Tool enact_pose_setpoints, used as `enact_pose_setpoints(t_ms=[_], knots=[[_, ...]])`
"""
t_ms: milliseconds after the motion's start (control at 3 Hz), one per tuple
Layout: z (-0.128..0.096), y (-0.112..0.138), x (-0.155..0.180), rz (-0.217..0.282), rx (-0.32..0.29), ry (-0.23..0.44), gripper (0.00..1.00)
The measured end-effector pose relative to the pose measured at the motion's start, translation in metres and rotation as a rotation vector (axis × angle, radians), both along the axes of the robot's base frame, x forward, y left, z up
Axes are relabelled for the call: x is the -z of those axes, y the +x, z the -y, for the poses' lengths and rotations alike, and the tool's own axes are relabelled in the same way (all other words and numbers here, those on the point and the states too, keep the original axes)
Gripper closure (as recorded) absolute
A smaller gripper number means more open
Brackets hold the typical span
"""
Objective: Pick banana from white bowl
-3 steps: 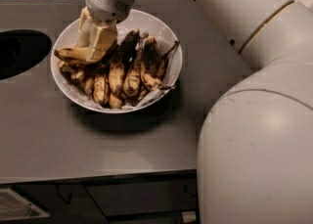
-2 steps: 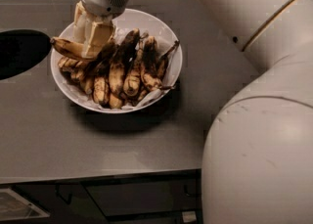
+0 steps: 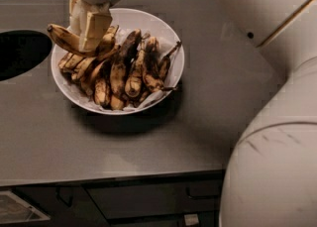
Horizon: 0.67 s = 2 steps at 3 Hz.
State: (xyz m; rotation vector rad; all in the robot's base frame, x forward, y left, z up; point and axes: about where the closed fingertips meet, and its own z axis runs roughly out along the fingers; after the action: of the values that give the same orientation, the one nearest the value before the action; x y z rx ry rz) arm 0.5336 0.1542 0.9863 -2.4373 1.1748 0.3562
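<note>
The tool [image 3: 85, 38] was seen in the upper left of the frame, above the left rim of the white bowl [image 3: 174, 47], with its cream fingers [image 3: 97, 28] closed tightly on the banana [image 3: 59, 35]. The banana was held aslant, its dark-tipped left end projecting out past the bowl's rim over the bench [image 3: 208, 112]. Its middle was hidden behind the nearer finger, and its right end could hardly be told apart from the heap of other bananas [image 3: 124, 70] in the bowl; whether it touched them could not be made out. The tool's upper housing was cut off by the top edge of the frame. Paper lining [image 3: 148, 100] was visible at the bowl's lower right edge and behind the fruit, the rest being covered by fruit. A dark rounded opening [image 3: 20, 52] in the bench was cropped by the left edge. Much of the right side was blocked by the robot's white arm [image 3: 277, 171], by which that part of the bench was concealed.
</note>
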Motion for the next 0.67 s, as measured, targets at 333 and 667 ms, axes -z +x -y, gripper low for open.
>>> enact_pose_setpoints(t_ms=[333, 667], knots=[[0.004, -0.008, -0.013, 0.032, 0.026, -0.015, 1.0], [0.011, -0.016, -0.025, 0.062, 0.051, -0.019, 1.0]])
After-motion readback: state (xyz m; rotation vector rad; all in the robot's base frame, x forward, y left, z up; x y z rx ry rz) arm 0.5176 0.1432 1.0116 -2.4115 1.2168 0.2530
